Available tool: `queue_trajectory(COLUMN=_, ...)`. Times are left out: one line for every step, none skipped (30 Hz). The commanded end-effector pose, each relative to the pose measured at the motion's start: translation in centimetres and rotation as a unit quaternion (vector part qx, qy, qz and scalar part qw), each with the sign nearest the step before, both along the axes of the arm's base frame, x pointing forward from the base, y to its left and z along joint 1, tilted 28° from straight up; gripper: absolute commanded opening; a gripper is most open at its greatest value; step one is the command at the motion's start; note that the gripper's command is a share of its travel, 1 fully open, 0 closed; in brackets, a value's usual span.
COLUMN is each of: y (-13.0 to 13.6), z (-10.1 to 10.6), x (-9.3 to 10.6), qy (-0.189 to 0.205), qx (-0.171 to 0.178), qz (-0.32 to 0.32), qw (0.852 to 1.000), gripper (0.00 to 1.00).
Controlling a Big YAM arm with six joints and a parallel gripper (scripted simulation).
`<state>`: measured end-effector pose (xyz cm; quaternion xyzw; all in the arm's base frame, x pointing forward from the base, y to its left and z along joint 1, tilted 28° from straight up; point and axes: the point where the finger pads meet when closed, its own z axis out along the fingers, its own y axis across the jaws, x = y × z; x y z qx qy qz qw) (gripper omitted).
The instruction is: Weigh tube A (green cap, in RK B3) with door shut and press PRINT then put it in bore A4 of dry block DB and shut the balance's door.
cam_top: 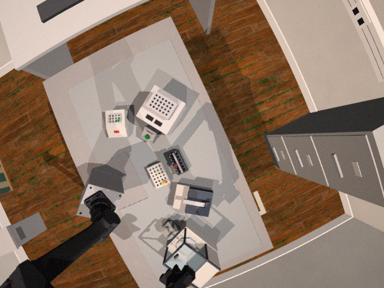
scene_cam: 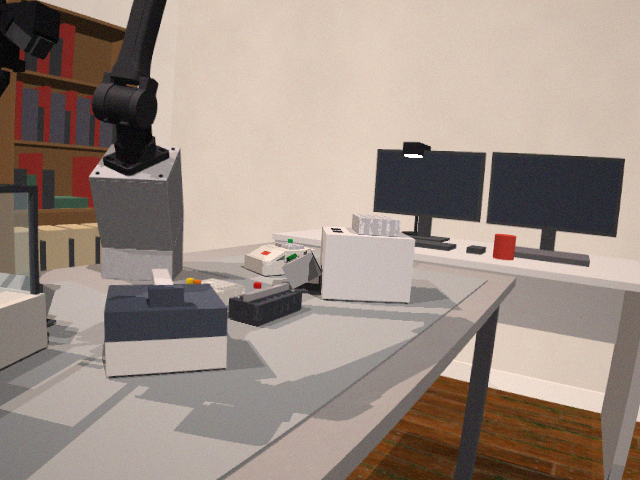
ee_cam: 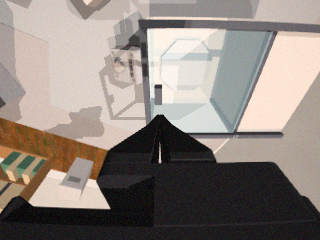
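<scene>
The balance [cam_top: 209, 275] [ee_cam: 295, 65] stands at the bottom in the top view. Its top glass door looks shut, with the dark handle [ee_cam: 158, 94] near the front edge. The pan [ee_cam: 185, 65] shows through the glass with no tube visible on it. No green lamp light is visible on the balance's small grey front [cam_top: 169, 229] [ee_cam: 127, 65]. My gripper [cam_top: 177, 269] [ee_cam: 159, 120] is shut and empty, above the balance, its tips just off the handle in the wrist view. A green cap [cam_top: 117, 120] [scene_cam: 290, 240] stands in the dry block's [cam_top: 116, 126] nearest row, towards the right; its depth is unclear.
The rack [cam_top: 157, 174] holds yellow and orange caps. The magnet block [cam_top: 183, 170] [scene_cam: 266, 308] has a red cap. The spectrophotometer [cam_top: 201, 210] [scene_cam: 165, 356] stands between them and the balance. The large white mixer [cam_top: 170, 125] [scene_cam: 367, 268] has a green round part [cam_top: 147, 136] on its grey front.
</scene>
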<state>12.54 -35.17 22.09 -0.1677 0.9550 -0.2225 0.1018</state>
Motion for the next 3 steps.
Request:
queue_trajectory(y=-0.67, z=1.41, x=0.24, qy=-0.004, qx=-0.014, qz=0.0, qw=1.0, gripper=0.0)
queue_trajectory(y=-0.67, z=1.41, x=0.24, qy=-0.004, qx=-0.014, qz=0.0, qw=1.0, gripper=0.0)
queue_trajectory(y=-0.67, z=1.41, x=0.24, qy=-0.004, qx=-0.014, qz=0.0, qw=1.0, gripper=0.0)
